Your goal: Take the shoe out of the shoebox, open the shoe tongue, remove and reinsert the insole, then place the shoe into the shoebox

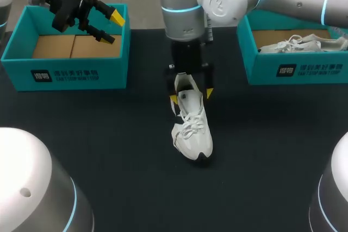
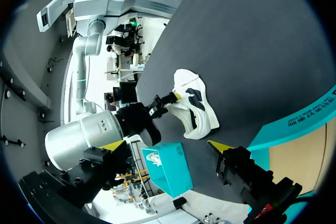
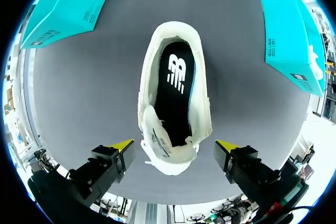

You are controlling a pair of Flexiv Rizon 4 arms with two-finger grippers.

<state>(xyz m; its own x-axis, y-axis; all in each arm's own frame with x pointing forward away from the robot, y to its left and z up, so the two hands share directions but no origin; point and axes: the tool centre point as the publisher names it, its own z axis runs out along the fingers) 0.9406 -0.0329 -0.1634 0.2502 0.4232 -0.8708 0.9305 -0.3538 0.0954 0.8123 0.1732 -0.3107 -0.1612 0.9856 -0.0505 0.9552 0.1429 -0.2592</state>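
The white shoe (image 1: 191, 129) stands on the dark table (image 1: 109, 134), between the two blue boxes. The right gripper (image 3: 174, 145) hangs over the back of the shoe. Its fingers are wide apart, one on each side, and they do not touch the shoe. You can see the black insole (image 3: 176, 93) inside. The left gripper (image 1: 111, 27) is over the left shoebox (image 1: 65, 74) (fingers apart, holding nothing).

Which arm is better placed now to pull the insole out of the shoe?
Probably the right. The right hand, open, hangs directly over the shoe, a finger at each side, with the insole in plain view below it. The left hand is off over the left box.
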